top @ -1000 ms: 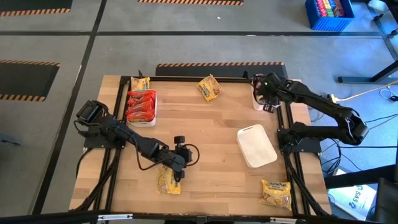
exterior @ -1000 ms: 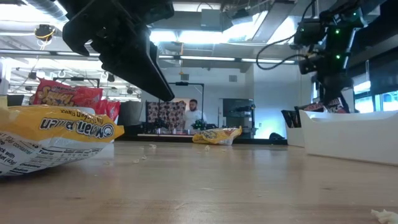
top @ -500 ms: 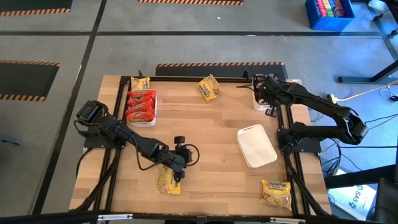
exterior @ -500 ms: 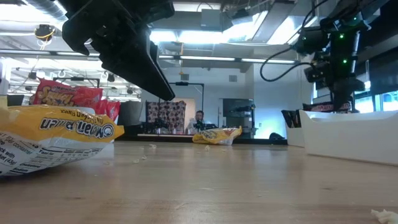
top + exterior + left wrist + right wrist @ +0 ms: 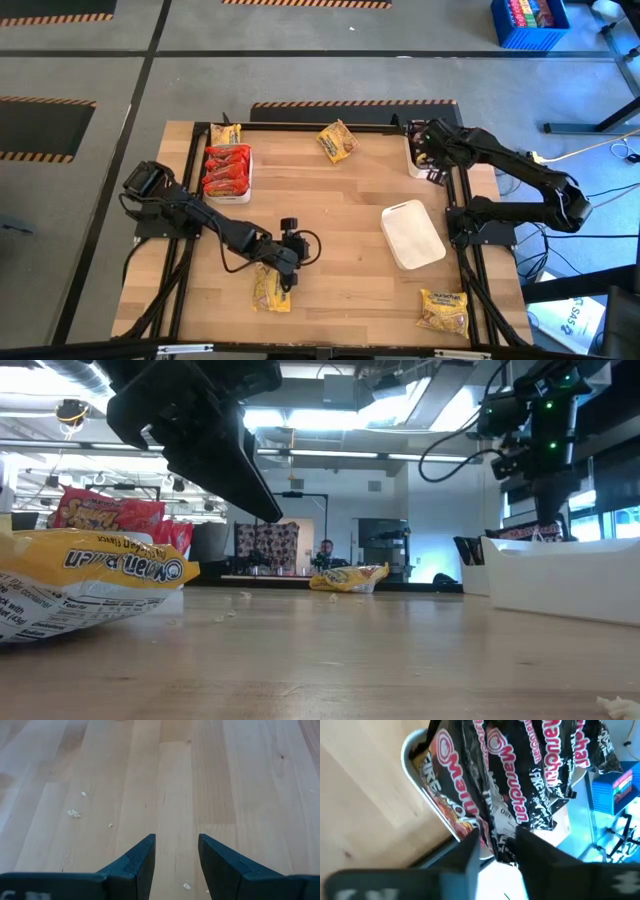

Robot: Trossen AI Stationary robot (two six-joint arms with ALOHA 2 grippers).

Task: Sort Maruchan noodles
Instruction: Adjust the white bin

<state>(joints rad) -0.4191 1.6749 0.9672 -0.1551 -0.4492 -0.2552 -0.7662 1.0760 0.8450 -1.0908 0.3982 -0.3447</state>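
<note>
Black-wrapped Maruchan packets (image 5: 520,775) lying piled in white tray (image 5: 420,790) at tabletop's (image 5: 340,220) far right corner, right gripper (image 5: 497,842) hovering directly above, fingers parted, gripping nothing. Left gripper (image 5: 176,852) hanging open and empty over bare wood beside yellow packet (image 5: 268,290). Red packets (image 5: 226,170) sitting in far-left tray.

The table (image 5: 340,210) is pale blond wood with long plank lines. Red-orange packets (image 5: 226,170) fill one white tray (image 5: 248,172); black packets (image 5: 520,775) with red-and-white Maruchan lettering fill another. Yellow packets (image 5: 338,141) lie loose. An empty tray (image 5: 412,234) is plain white. Black-and-orange hazard stripes (image 5: 350,103) mark the grey floor.
</note>
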